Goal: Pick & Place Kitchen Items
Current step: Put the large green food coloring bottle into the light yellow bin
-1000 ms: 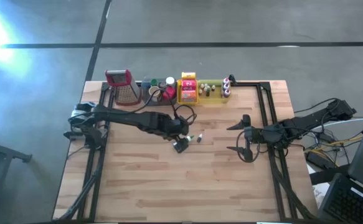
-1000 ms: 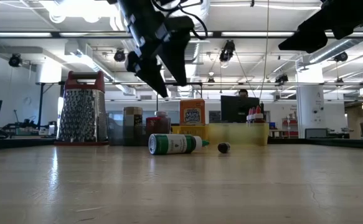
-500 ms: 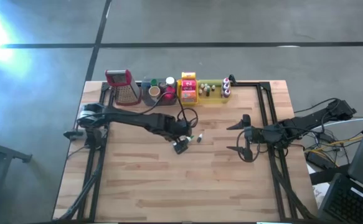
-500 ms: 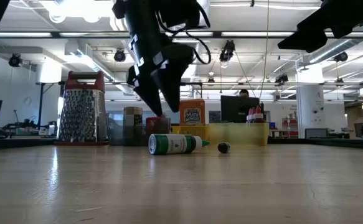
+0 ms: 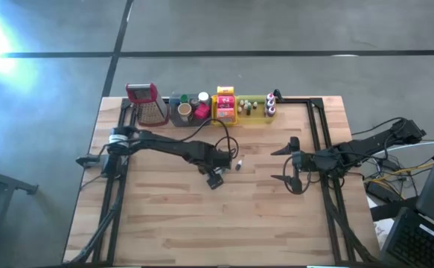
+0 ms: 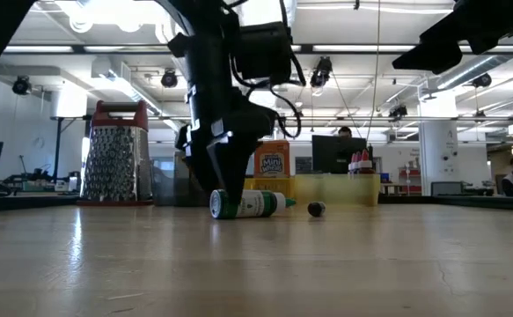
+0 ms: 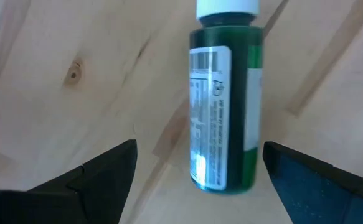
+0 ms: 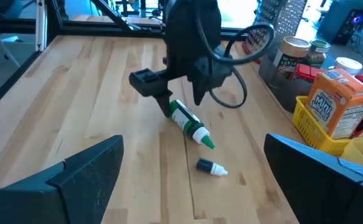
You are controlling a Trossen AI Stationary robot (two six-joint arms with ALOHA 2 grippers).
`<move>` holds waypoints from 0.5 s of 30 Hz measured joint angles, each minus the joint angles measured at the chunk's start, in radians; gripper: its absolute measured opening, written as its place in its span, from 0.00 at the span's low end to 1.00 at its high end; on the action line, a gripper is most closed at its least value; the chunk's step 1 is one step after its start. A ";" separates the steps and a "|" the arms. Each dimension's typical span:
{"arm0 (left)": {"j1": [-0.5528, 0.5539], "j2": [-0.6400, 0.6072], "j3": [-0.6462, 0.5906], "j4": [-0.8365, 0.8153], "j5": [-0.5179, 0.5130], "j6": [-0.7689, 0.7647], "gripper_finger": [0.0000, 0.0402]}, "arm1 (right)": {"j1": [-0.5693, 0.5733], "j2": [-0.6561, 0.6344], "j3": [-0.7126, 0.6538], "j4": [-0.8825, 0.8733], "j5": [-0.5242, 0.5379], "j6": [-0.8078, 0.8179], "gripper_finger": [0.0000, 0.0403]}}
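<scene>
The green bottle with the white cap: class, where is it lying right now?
The green bottle lies on its side near the middle of the table, between the open left gripper's fingers, with a tiny dark bottle just beside its cap end.

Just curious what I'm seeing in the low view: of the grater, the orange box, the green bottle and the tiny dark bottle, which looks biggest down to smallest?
1. Grater
2. Orange box and green bottle: alike; the bottle lies nearer, so unsure
3. Tiny dark bottle
</scene>
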 joint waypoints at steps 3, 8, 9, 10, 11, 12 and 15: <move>-0.004 0.020 0.000 0.003 0.000 0.007 0.88 | 0.000 0.000 0.000 0.000 0.000 -0.012 0.95; -0.017 0.044 0.000 0.009 0.000 0.036 0.87 | 0.000 0.000 0.000 0.000 0.018 -0.034 0.95; -0.019 0.045 0.000 0.011 0.001 0.041 0.86 | -0.001 0.000 0.000 0.000 0.019 -0.035 0.95; -0.021 0.045 0.000 0.013 0.001 0.047 0.85 | -0.001 0.000 0.000 0.001 0.019 -0.036 0.95; -0.021 0.045 0.000 0.015 0.000 0.055 0.84 | -0.001 0.000 0.000 0.001 0.019 -0.036 0.95; -0.021 0.045 0.000 0.018 -0.001 0.061 0.83 | 0.000 0.000 0.000 0.001 0.019 -0.036 0.95; -0.022 0.043 0.000 0.024 -0.002 0.073 0.78 | 0.000 0.000 0.000 0.001 0.018 -0.036 0.95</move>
